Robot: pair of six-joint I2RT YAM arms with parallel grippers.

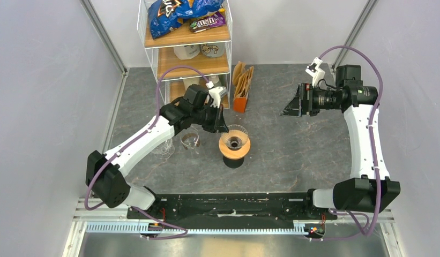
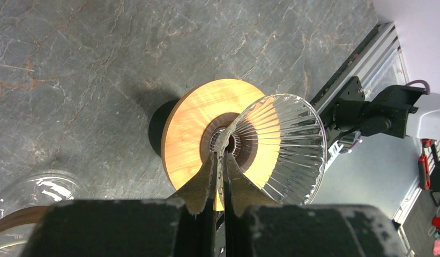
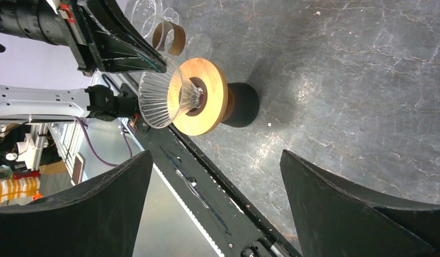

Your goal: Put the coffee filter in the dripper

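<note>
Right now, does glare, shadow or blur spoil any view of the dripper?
Top view: sharp, evenly lit. Left wrist: the glass dripper glints along its ribs; the left gripper is dark and close. Right wrist: its own fingers are black silhouettes; the table shows a pale sheen.

The top external view looks steeply down across the whole table [image 1: 303,150], base rail [image 1: 233,202] along the bottom edge. The left wrist view looks down on the dripper [image 2: 276,144] at close range, centre frame. The right wrist view faces the same dripper [image 3: 164,99] from farther off, upper left. All three views share it.
</note>
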